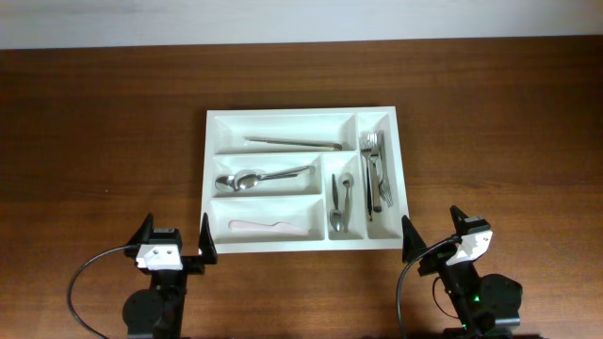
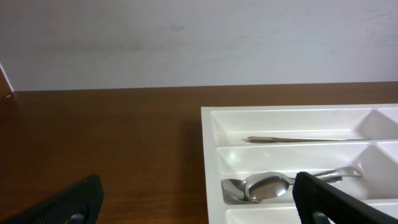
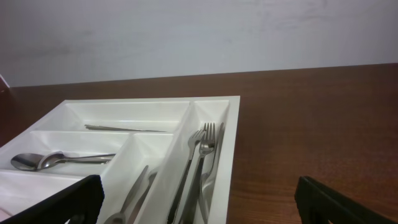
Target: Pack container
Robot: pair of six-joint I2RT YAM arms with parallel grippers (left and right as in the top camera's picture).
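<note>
my left gripper (image 1: 175,229) near left, jaws wide open, holding nothing | my right gripper (image 1: 431,224) near right, wide open, empty | container (image 1: 283,124) just beyond both, mid-table | inside: white utensil (image 1: 268,226) near slot, spoons (image 1: 259,178) middle slot, forks (image 1: 372,165) right slot

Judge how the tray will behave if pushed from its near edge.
The tray looks like thin white plastic, so probably light; it should slide easily on the smooth table. Its loose forks and spoons would likely shift.
</note>
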